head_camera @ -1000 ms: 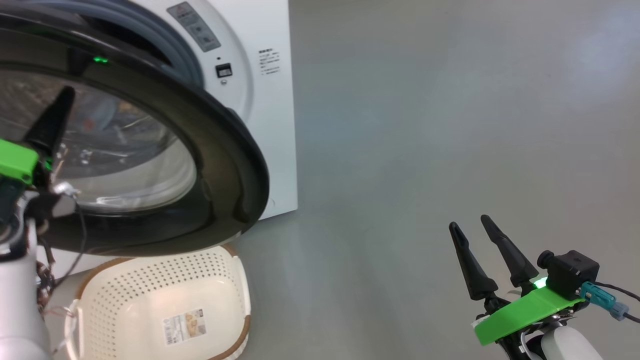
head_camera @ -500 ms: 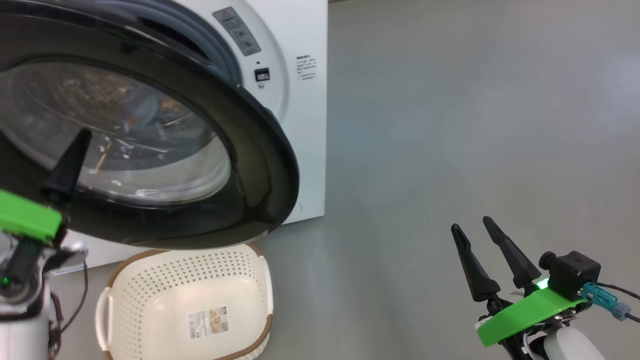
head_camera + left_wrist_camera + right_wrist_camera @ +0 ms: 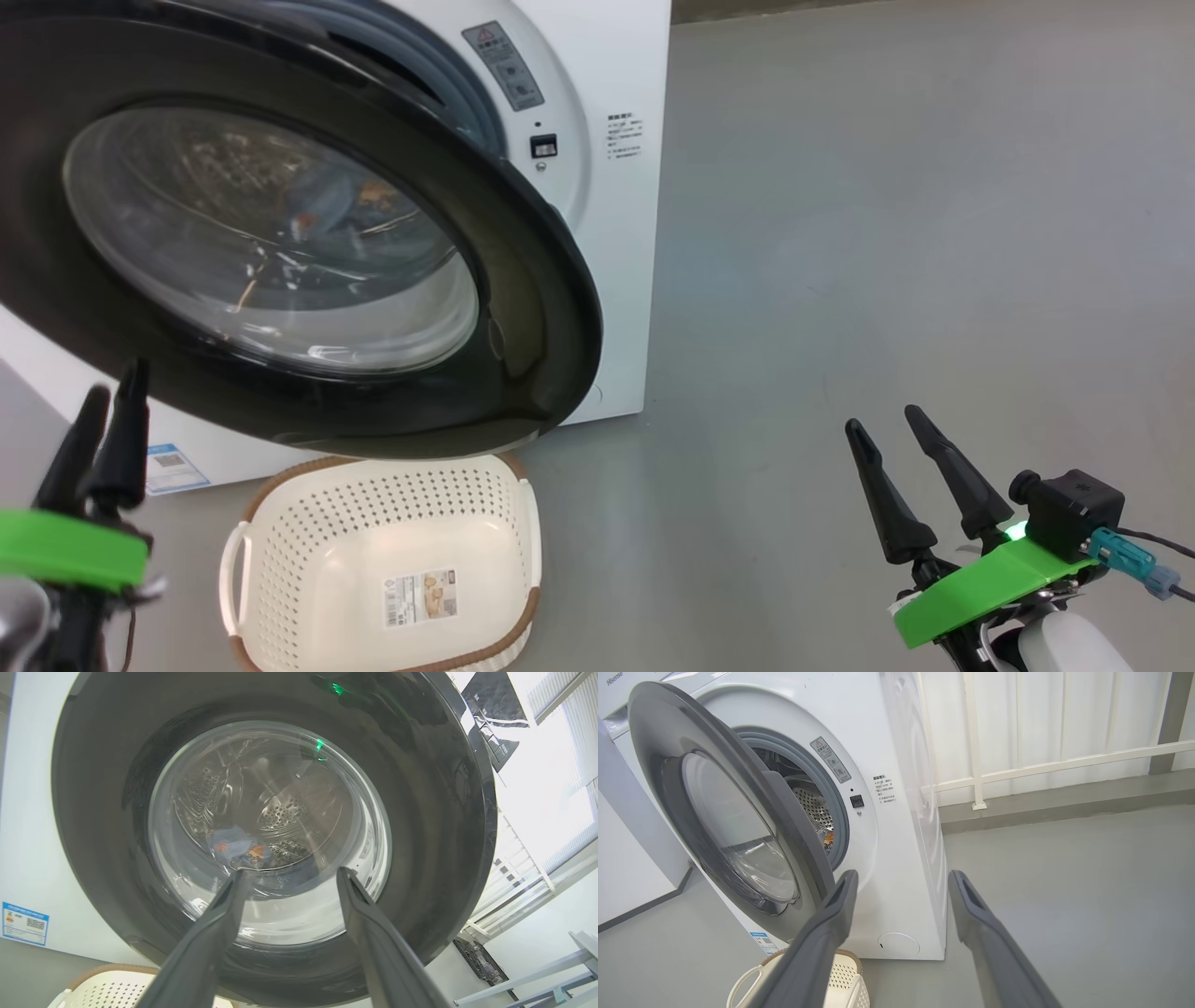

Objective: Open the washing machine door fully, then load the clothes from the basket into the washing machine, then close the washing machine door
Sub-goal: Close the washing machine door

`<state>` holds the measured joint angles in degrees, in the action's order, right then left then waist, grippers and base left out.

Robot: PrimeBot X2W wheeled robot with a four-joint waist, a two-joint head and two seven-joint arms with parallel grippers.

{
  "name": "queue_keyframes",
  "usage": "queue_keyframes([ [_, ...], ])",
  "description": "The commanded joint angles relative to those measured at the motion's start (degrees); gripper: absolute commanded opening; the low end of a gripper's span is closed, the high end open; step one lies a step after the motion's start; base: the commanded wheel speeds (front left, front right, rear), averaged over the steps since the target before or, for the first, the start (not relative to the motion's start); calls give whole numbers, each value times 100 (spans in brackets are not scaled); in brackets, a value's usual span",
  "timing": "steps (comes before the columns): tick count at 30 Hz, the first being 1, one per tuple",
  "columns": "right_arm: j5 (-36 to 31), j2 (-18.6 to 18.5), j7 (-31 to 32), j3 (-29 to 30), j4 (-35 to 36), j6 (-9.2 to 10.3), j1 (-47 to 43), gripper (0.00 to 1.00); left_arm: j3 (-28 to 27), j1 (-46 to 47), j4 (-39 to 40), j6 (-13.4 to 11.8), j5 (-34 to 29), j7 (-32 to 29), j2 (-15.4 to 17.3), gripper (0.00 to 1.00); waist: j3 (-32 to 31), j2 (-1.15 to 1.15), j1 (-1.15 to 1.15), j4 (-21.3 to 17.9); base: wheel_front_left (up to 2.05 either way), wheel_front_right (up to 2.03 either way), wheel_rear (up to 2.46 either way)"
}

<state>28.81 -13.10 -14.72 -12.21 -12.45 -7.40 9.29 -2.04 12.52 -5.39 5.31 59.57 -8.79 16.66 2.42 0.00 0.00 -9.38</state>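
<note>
The washing machine (image 3: 616,84) stands at the upper left with its door (image 3: 523,308) ajar; a gap at the door's right edge shows the grey gasket. Through the glass the clothes (image 3: 308,201) lie in the drum, light blue with orange, and the left wrist view shows the clothes (image 3: 238,847) too. The basket (image 3: 383,569) sits on the floor under the door, with nothing in it. My left gripper (image 3: 117,383) is open at the lower left, clear of the door, and its fingers (image 3: 224,919) point at the glass. My right gripper (image 3: 882,420) is open and holds nothing, low on the right.
Bare grey floor (image 3: 887,233) spreads to the right of the machine. In the right wrist view a white railing (image 3: 1041,765) and wall stand behind it. A blue energy label (image 3: 173,467) and a round cap (image 3: 899,944) sit low on the machine's front.
The head camera has moved, shifting the whole picture to the right. My left gripper has dropped from in front of the door's glass to below its rim, and its fingers now stand apart.
</note>
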Motion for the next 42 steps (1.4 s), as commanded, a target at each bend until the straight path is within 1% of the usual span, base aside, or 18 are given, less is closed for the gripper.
queue_keyframes([
  [1, -9, -76, -28, -91, 134, -9, -30, 100, -197, 28, 190, 70, -140, 147, 237, 100, -16, 0, 0, 31, 0, 0, 0],
  [12, -13, -105, -28, -37, 162, -9, -59, 100, -49, -703, 109, 147, -1025, 1399, 126, 100, -24, 0, 0, 177, 0, 0, 0],
  [14, -13, -111, -28, -36, 159, -9, -65, 100, 20, -813, 66, 125, -1357, 1634, 186, 100, -37, 0, 0, 194, 0, 0, 0],
  [19, -10, -119, -28, -28, 153, -9, -82, 100, 100, -1046, -68, 42, -1680, 2045, 36, 100, -71, 0, 0, 228, 0, 0, 0],
  [26, -2, -127, -28, 7, 173, -9, -107, 100, 112, -1358, -102, -28, -1950, 2298, -269, 100, -74, 0, 0, 281, 0, 0, 0],
  [28, -3, -128, -28, 14, 173, -9, -112, 100, 114, -1385, -99, -38, -2025, 2318, -301, 100, -73, 0, 0, 297, 0, 0, 0],
  [30, -5, -130, -28, 30, 174, -9, -117, 100, 125, -1429, -97, -67, -2221, 2347, -352, 100, -75, 0, 0, 335, 0, 0, 0],
  [33, -13, -130, -28, 37, 175, -9, -124, 100, 183, -1473, -81, -135, -2717, 2371, -363, 100, -86, 0, 0, 403, 0, 0, 0],
  [38, -17, -138, -28, 20, 171, -9, -111, 100, -29, -1528, 96, -146, -3265, 2377, -654, 100, -100, 0, 0, 472, 0, 0, 0],
  [42, -11, -151, -28, 22, 173, -9, -112, 100, -177, -1626, 181, -62, -3632, 2378, -895, 100, -119, 0, 0, 505, 0, 0, 0],
])
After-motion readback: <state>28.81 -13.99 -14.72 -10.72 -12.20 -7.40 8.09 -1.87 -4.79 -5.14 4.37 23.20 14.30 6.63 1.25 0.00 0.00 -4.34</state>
